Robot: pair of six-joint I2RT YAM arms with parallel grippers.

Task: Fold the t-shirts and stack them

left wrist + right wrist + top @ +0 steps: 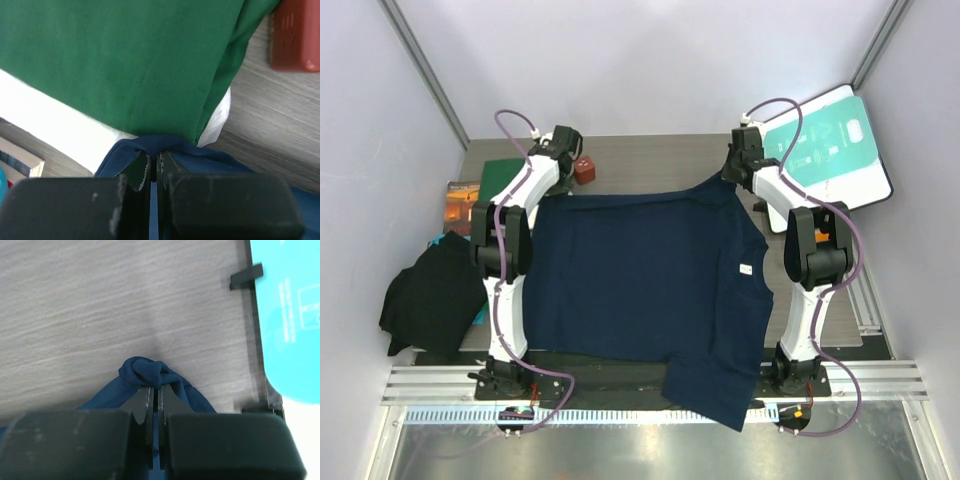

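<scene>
The left gripper [154, 167] and right gripper [155, 390] are each pinching, jaws nearly closed, a bunched far corner of the navy t-shirt [640, 280]. It is lying spread across the table [100, 300], one part draping over the near edge. The cloth is looking light and limp, so it is likely sagging between holds. Corners and hems seem the surest places to grip.
</scene>
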